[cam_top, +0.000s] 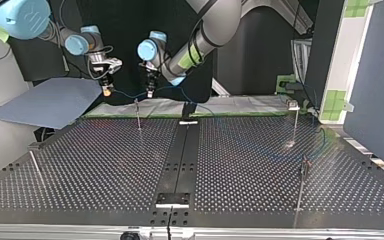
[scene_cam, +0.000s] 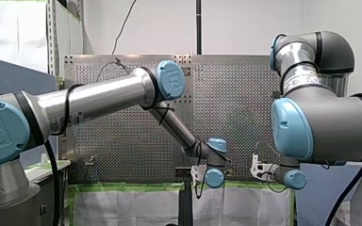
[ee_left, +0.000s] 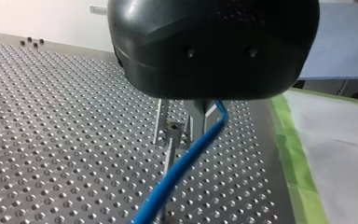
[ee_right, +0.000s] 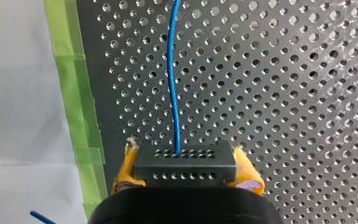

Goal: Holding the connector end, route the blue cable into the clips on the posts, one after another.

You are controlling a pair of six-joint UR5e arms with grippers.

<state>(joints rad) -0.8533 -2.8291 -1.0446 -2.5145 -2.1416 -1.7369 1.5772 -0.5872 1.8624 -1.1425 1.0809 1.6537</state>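
Near the far edge of the counter (cam_top: pixel 240 150) in the top view, our right hand (cam_top: pixel 108 90) and our left hand (cam_top: pixel 150 91) hang close to each other. Our right hand's yellow pads (ee_right: pixel 127 168) squeeze the dark connector (ee_right: pixel 185 163) from both sides. The blue cable (ee_right: pixel 173 70) comes out of the connector and runs ahead over the holes. It passes under our left hand, just beside a thin post (ee_left: pixel 171 140). We cannot tell if our left hand is wide or narrow.
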